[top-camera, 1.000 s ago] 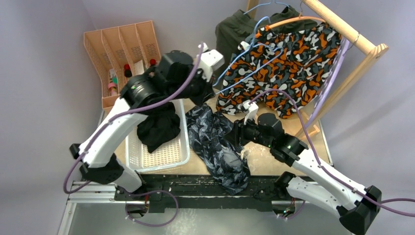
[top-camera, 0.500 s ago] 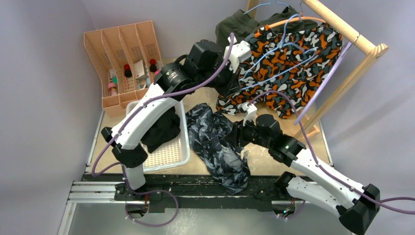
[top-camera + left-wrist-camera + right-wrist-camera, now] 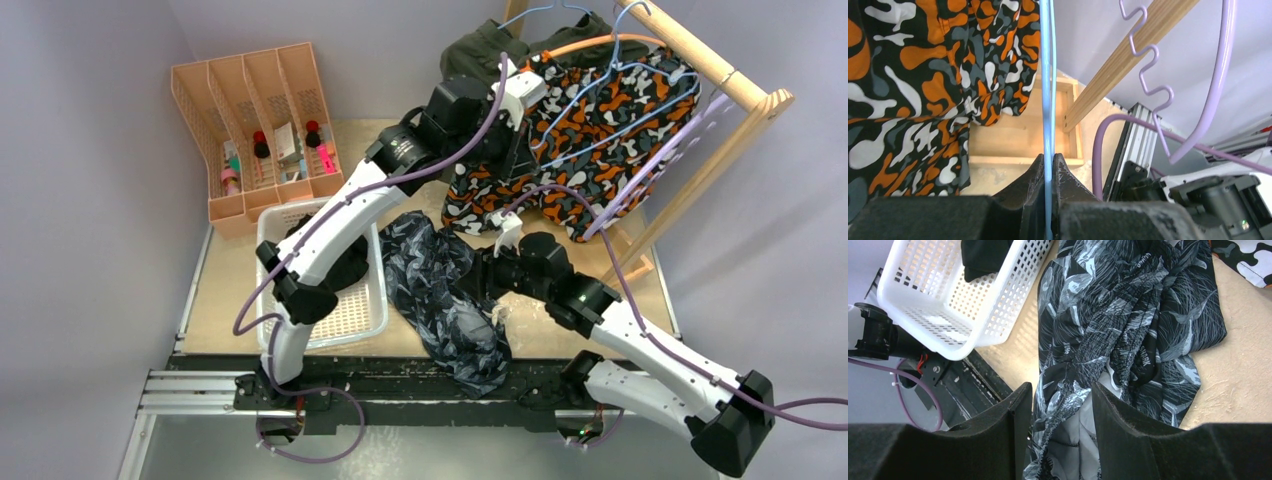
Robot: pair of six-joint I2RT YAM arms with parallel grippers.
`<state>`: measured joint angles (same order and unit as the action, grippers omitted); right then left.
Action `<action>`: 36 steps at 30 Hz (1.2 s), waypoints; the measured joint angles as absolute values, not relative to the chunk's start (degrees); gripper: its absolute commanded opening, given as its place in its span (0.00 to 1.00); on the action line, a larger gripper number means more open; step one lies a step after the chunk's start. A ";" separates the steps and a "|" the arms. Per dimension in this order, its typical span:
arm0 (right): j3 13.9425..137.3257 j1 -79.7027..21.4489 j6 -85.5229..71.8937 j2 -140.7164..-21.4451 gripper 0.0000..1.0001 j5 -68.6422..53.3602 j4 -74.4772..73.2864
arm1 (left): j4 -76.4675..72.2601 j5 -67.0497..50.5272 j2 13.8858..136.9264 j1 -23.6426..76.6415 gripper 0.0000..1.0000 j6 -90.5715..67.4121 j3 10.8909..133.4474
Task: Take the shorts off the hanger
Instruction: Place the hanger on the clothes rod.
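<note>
My left gripper (image 3: 522,135) is raised at the wooden rack and is shut on the wire of an empty blue hanger (image 3: 1049,90), jaws pinched on it (image 3: 1049,161). Orange-black-white camouflage shorts (image 3: 600,140) hang on the rack, just left of the wire in the left wrist view (image 3: 923,75). Olive green shorts (image 3: 475,55) hang behind them. Dark blue-grey leaf-print shorts (image 3: 440,290) lie crumpled on the table. My right gripper (image 3: 480,280) is open just above them, fabric showing between its jaws (image 3: 1062,390). Black shorts (image 3: 335,265) lie in the white basket (image 3: 365,315).
The wooden rack bar (image 3: 700,55) slants across the back right, with its frame foot (image 3: 635,265) on the table. A purple hanger (image 3: 1208,100) hangs by the bar. An orange file sorter (image 3: 250,110) with small bottles stands at the back left.
My left arm has swung right and back along the rack, carrying the blue hanger with it. The right arm has hardly moved.
</note>
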<state>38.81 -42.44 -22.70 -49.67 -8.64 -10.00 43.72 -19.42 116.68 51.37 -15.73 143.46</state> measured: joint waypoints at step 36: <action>38.81 -42.44 -24.67 -50.37 0.50 -7.01 -9.89 | 30.87 -23.62 126.72 51.64 0.00 -25.41 147.65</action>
<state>38.81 -42.44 -24.67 -50.37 -7.01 -9.89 30.87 -23.62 126.72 51.64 -25.41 147.65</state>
